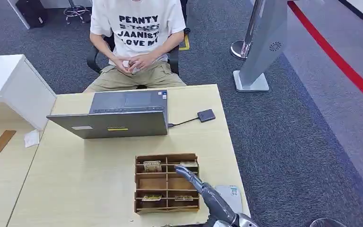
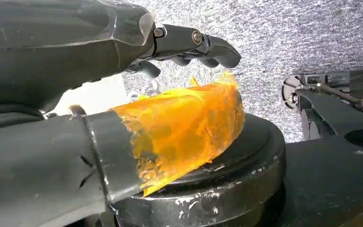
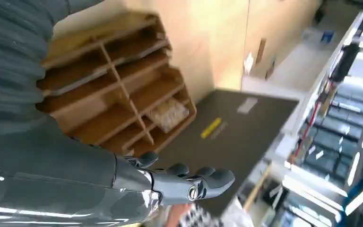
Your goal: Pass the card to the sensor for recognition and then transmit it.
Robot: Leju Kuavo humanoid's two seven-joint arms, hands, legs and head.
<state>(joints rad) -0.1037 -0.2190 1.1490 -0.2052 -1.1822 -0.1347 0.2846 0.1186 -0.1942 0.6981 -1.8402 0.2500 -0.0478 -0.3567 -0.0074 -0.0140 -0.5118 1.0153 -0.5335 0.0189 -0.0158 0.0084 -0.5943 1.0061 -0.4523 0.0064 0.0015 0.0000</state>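
**Inspector:** Head view first. Where is the right hand?

**Assistant:** The right hand (image 1: 187, 173) reaches over the wooden organiser (image 1: 167, 182) on the bench (image 1: 75, 179), fingers extended above its far right compartment and gripping nothing. One card (image 1: 152, 166) stands in the far left compartment, just beside the fingertips; another card (image 1: 189, 164) lies right at them. The card reader (image 1: 206, 115) sits well beyond the hand, cabled to the laptop (image 1: 118, 115). A person (image 1: 137, 42) sits past the bench, hands together.

**Inspector:** Left wrist view?

**Assistant:** The left hand (image 2: 189, 47) hangs over grey carpet, fingers loosely curled and apart, holding nothing. Orange film (image 2: 184, 125) covers its thumb.

**Inspector:** Right wrist view?

**Assistant:** The right hand's fingers (image 3: 198, 182) are spread and empty. The organiser lies beside them, a card in the compartment nearest the fingertips, not touched. The laptop lid is just beyond.
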